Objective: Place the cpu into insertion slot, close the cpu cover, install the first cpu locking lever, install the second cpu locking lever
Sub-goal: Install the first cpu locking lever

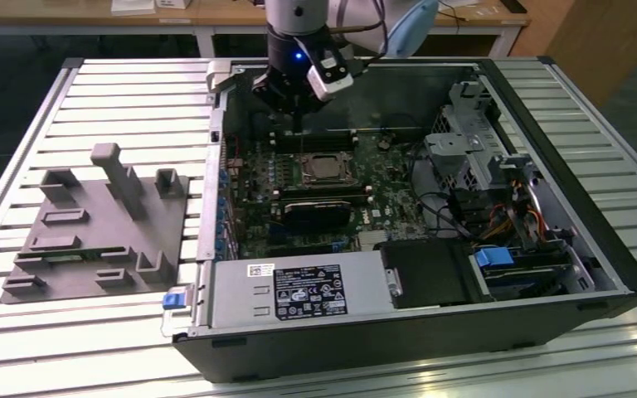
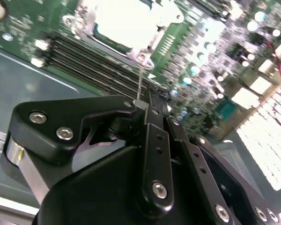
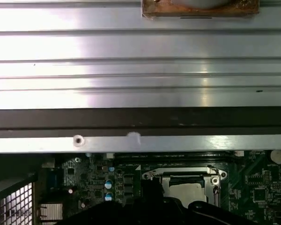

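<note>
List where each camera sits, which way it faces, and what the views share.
Exterior view: off the arm and high up, looking down on the slatted table and into the open computer case; the arm and gripper show.
Second wrist view: on the arm, looking past the gripper at the motherboard.
First wrist view: on the arm, facing across the motherboard to the table's slats; the gripper's dark body shows.
Shared: all three show the cpu.
</note>
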Tool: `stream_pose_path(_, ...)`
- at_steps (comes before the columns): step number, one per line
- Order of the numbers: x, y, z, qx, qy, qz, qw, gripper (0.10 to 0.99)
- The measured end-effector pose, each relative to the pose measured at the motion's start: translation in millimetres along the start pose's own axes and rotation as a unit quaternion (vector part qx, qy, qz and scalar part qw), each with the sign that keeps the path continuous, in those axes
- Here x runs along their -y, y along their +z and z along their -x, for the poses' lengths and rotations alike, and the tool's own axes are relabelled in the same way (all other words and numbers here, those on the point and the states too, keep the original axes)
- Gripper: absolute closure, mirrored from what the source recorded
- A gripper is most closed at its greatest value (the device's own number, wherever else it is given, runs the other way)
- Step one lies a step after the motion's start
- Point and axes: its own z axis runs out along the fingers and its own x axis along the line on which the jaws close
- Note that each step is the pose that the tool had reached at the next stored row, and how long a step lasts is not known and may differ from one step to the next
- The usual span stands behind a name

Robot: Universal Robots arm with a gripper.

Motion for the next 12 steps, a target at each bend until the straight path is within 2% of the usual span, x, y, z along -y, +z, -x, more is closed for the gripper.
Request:
stream_pose_path(2,-0.4,0.4,9.3,0.0000,0.000,0.0000,1.0000,0.980)
stream_pose_path(3,-0.7,0.9,18.2,0.0000,0.000,0.0000,1.0000,0.980)
stream_pose_path(4,-0.8,1.4,22.0,-0.0001,0.000,0.0001,1.0000,0.980)
stream_pose_path(7,-0.7,2.5,22.0,0.0004,0.000,0.0028,1.0000,0.980)
stream_pose_path(8,-0.7,3.9,22.0,0.0013,0.000,0.0073,1.0000,0.980)
stream_pose_path(12,-0.6,7.1,23.3,0.0015,0.000,0.0076,1.0000,0.980)
